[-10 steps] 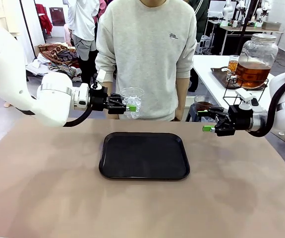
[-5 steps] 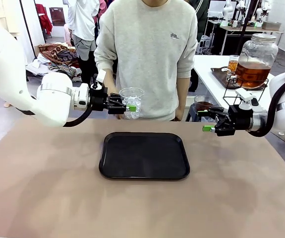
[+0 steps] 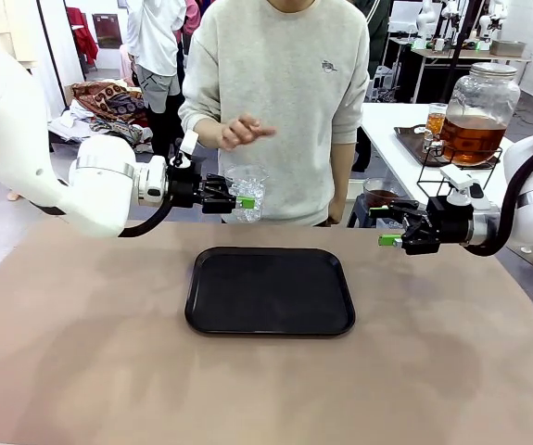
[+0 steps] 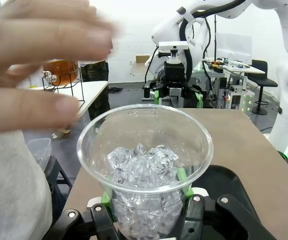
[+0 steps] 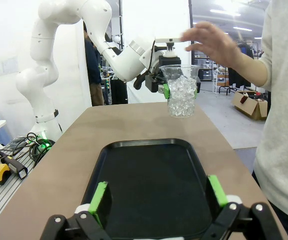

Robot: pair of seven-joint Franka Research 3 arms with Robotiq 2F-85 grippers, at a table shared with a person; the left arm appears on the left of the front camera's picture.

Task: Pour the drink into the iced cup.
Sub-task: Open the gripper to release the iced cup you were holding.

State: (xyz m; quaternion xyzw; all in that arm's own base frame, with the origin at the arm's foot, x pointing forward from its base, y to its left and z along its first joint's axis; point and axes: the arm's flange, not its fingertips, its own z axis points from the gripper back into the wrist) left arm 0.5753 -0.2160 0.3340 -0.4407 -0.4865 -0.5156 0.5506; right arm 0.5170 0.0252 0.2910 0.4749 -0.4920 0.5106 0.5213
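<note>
A clear plastic cup of ice hangs in the air beyond the far left corner of the black tray, held upright. My left gripper is shut on the iced cup, green pads on either side. The person's hand hovers just above the cup, apart from it, and is blurred in the left wrist view. My right gripper stands open at the right of the tray, nothing between its fingers.
A large glass jar of brown drink stands on a rack on a side table at the far right, also seen far off. The brown tabletop lies bare around the tray. The person stands at the far edge.
The person's hand has risen from beside the cup and now hovers above it. The cup stays in my left gripper. Neither arm has moved.
</note>
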